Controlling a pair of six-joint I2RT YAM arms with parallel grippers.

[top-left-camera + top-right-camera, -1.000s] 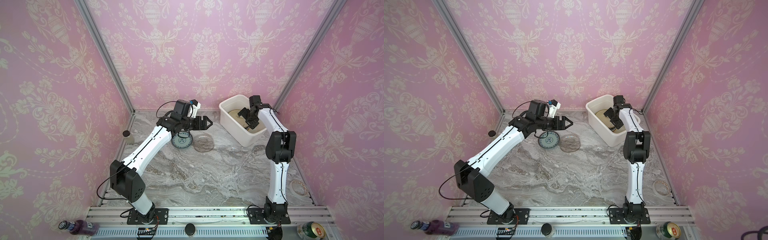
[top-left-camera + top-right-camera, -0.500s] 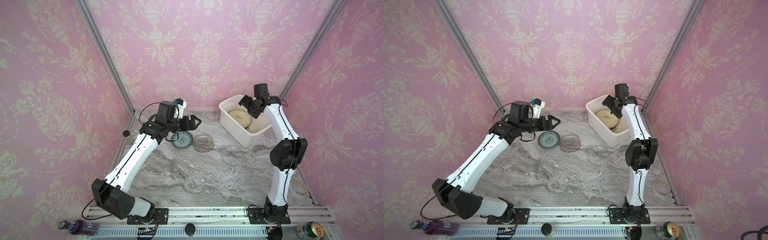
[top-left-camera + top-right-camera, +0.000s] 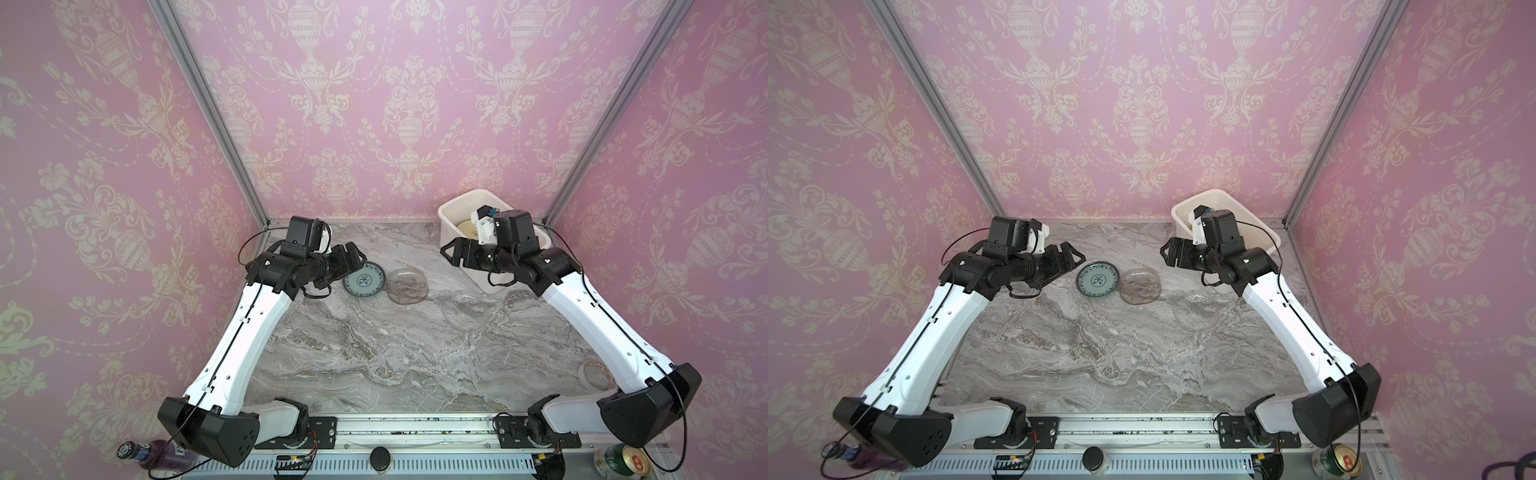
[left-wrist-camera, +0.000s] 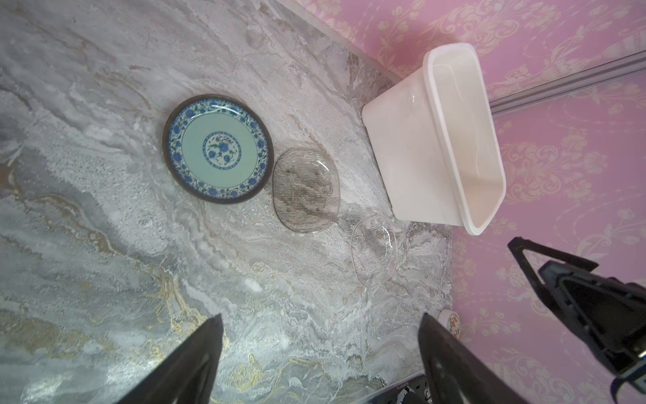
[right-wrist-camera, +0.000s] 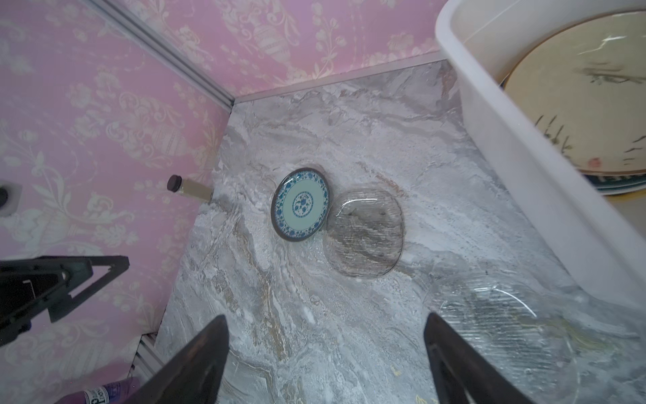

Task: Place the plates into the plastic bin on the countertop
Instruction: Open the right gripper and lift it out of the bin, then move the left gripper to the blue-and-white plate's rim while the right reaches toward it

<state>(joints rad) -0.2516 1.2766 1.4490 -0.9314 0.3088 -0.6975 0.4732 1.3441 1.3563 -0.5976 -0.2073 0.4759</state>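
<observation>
The left hand (image 3: 358,254) hovers wide and empty at the 9 o'clock side of the teal plate (image 3: 365,280), seemingly lined up to take its rim, having drawn back from above it a second ago. At that plate's 3 o'clock the smoky glass plate (image 3: 407,284) lies rim to rim with it, and the clear glass plate (image 3: 465,311) lies farther off at 4 o'clock, all flat on the bench (image 3: 374,353). In the bench's 1 o'clock corner the plastic bin (image 3: 490,282) holds a cream plate (image 5: 576,105) atop others. The right hand (image 3: 448,251), wide and empty, has lifted out of the bin, probably freed for another pick.
</observation>
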